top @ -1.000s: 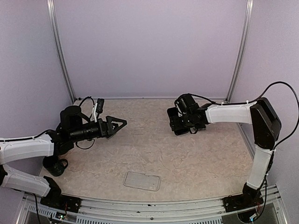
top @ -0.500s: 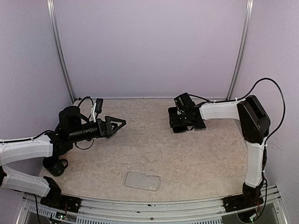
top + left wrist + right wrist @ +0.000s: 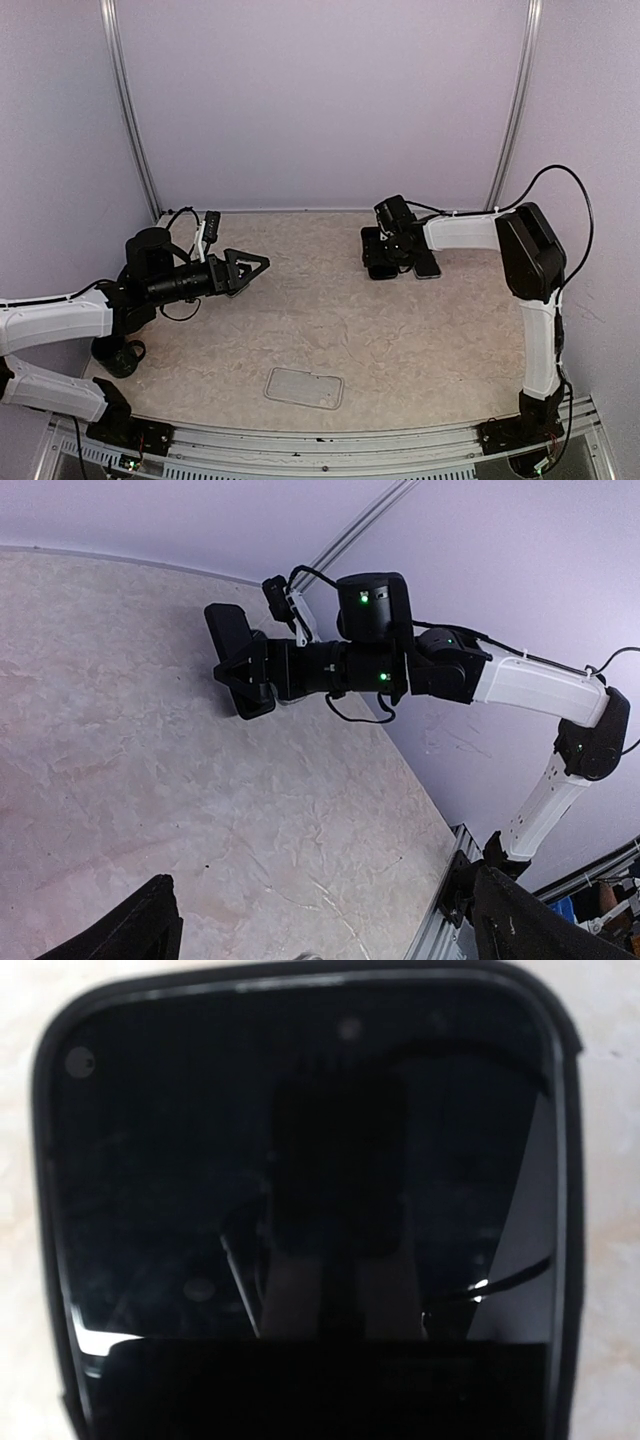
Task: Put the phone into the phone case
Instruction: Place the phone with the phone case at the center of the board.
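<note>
1. The right gripper (image 3: 385, 264) is low over the far right part of the desk (image 3: 400, 340), holding the phone (image 3: 428, 268). Its jaws are pressed on the phone; its fingers do not show in the right wrist view.
2. The phone is held tilted just above the desk with the screen toward the right wrist camera. In the right wrist view its dark glossy screen (image 3: 310, 1210) fills almost the whole picture. It has rounded corners and a thin black rim, and pale marbled desk shows at the left, right and top edges.
3. In the left wrist view the right gripper (image 3: 240, 672) stands in front of the black slab of the phone (image 3: 226, 628), and the white right arm (image 3: 530, 685) reaches back toward the near edge.
4. The left gripper (image 3: 255, 266) hangs above the left part of the desk and points toward the middle. Its jaws are wide apart and hold nothing; its two fingers (image 3: 140, 930) show at the bottom corners of the left wrist view.
5. The phone case (image 3: 304, 387), clear and rectangular, lies flat near the near edge of the desk, about in the middle, well apart from the phone and from both grippers.
6. Lilac walls (image 3: 320, 100) close the desk on three sides.
</note>
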Available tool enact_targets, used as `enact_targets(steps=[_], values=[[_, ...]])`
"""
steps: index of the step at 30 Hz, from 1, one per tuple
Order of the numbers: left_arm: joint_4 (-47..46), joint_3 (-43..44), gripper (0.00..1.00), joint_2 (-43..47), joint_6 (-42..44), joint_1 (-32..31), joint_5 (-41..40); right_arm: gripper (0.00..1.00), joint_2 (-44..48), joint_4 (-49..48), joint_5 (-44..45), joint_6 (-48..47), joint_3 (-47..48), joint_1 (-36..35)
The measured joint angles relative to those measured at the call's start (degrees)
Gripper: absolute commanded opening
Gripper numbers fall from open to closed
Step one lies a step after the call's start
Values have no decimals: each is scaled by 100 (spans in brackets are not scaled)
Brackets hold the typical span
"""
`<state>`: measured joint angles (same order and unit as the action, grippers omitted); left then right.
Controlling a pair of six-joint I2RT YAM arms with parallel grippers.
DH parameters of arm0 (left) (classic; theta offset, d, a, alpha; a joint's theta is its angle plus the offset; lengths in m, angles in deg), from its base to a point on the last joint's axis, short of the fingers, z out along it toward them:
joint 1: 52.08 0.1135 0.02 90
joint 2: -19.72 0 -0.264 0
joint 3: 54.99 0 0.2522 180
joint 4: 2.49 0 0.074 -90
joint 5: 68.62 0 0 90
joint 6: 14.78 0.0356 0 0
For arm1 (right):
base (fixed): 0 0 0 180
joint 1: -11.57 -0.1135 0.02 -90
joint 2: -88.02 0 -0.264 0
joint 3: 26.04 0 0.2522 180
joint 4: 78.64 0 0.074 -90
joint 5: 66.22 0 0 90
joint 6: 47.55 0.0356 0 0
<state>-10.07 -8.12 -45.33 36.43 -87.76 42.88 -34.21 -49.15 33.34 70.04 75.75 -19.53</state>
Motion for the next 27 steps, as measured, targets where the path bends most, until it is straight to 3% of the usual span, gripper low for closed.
enact_targets(steps=[27], values=[[7, -2, 99, 72, -2, 4, -81, 72, -520, 302, -81, 44, 448, 85]])
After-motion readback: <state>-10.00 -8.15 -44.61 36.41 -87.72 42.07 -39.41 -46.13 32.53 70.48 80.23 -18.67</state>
